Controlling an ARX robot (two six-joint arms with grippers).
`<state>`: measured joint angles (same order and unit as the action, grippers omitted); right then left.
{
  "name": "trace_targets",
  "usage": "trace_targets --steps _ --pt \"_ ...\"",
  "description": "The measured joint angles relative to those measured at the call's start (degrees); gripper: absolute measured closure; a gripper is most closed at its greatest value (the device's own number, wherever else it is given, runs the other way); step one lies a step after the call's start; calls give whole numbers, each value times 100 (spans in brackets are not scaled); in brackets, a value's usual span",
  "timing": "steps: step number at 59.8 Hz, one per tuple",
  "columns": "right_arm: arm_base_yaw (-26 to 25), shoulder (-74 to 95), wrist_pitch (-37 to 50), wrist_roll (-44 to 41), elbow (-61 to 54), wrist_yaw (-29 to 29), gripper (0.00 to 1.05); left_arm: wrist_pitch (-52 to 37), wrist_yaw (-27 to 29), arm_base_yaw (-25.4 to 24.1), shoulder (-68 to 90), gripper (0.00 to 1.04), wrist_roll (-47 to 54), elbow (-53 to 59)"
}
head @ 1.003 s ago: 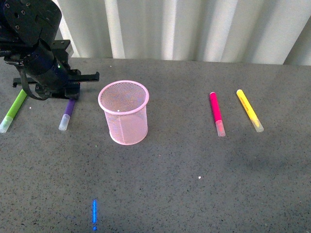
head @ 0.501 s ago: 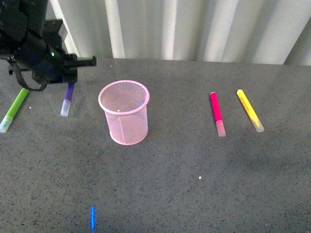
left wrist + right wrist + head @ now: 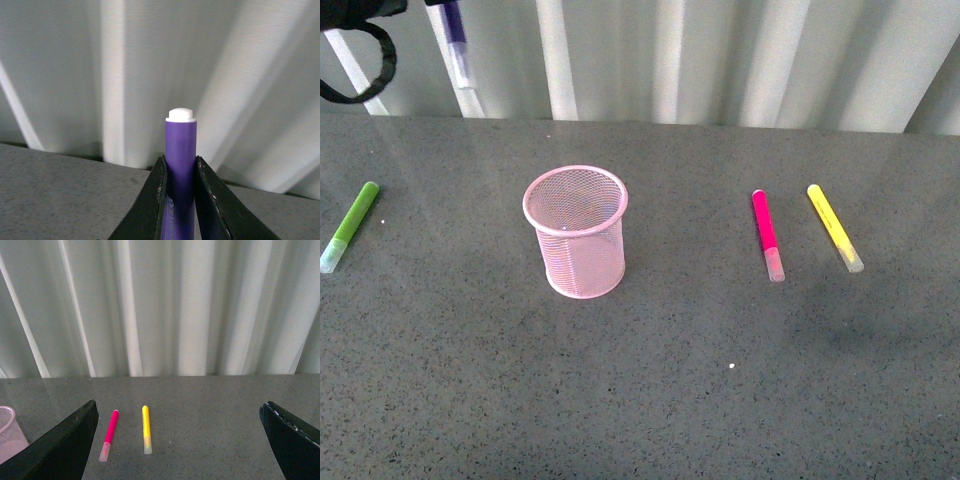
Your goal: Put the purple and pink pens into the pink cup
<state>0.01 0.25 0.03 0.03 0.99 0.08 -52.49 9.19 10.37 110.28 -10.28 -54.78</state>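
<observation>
Item 1: your left tool clamps the deep purple clear-capped marker cap-down at upper left, probably to clear the rim of the light pink wire-mesh cup, centre-left on the surface.
Item 2: the magenta-pink marker lies right of centre; your right tool gapes empty, facing it.

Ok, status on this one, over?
Left gripper shut on purple pen, held high, left of pink cup. Right gripper open, empty. Pink pen beside yellow marker. Cup mouth clear.
</observation>
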Motion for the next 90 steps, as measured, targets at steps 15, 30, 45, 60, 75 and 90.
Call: trace_targets --steps 15,30,45,60,75,90 --pt "0 0 0 -2 0 0 7 -616 -31 688 -402 92 -404 761" --pt "0 0 0 -2 0 0 7 -684 87 929 -205 92 -647 887" --pt "0 0 0 0 0 -2 7 -831 127 1088 15 92 -796 1025" --pt "-2 0 0 -2 0 -2 7 -905 184 1141 358 92 -979 1051" --pt "0 0 0 0 0 0 7 -804 216 1150 551 92 -1224 968" --pt "0 0 0 -2 0 0 7 -688 179 1165 640 92 -1438 931"
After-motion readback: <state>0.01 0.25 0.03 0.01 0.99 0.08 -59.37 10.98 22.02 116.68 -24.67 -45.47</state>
